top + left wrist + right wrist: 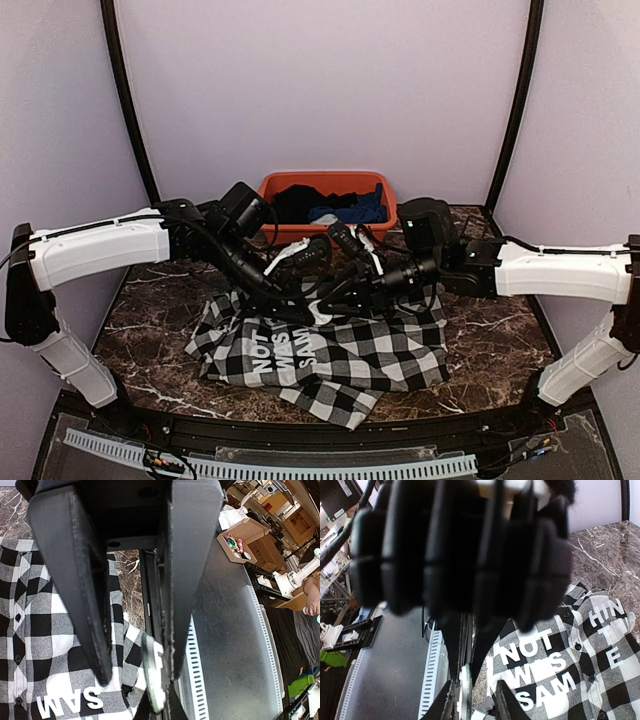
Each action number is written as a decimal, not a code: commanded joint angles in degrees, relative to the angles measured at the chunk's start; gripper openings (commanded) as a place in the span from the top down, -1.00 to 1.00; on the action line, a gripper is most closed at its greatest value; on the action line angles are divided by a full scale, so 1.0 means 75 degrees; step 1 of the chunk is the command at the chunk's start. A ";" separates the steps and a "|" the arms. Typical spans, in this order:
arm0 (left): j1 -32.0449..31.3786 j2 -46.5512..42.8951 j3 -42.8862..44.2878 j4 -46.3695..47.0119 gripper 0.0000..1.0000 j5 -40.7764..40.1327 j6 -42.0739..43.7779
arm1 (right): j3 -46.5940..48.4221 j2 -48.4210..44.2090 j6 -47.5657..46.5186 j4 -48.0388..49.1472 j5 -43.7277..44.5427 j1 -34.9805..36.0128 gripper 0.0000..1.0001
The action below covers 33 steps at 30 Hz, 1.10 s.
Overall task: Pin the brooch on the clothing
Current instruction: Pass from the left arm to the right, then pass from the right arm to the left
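Observation:
The black-and-white check shirt with white block letters lies flat on the marble table; it also shows in the left wrist view and the right wrist view. The brooch is a thin white disc seen edge-on, held above the middle of the shirt. My right gripper is shut on the brooch. My left gripper is open, its jaws wide around the brooch, which lies against one finger. The two grippers meet tip to tip.
An orange bin at the back of the table holds a black garment and a blue garment. The slotted rail and the table's near edge lie just beyond the shirt's hem.

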 commanded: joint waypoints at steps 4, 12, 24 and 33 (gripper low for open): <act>-0.0052 -0.0286 -0.0008 0.0049 0.99 0.0095 -0.0056 | -0.0042 0.0063 0.0103 0.0255 -0.0060 0.0057 0.89; 0.0027 -0.0886 -0.0643 0.0960 0.45 -0.0130 -0.0511 | -0.0757 -0.0733 0.0515 0.1315 0.0459 -0.0011 1.00; 0.0801 -0.1601 -0.3008 0.6911 -0.50 -0.0245 -0.4269 | -0.3811 -0.1883 0.4425 0.7572 0.3099 0.0051 1.00; 0.0751 -0.0291 -0.2750 0.9179 -0.44 0.0510 -0.5691 | -0.4681 -0.1047 0.5099 1.0011 0.5169 0.0629 1.00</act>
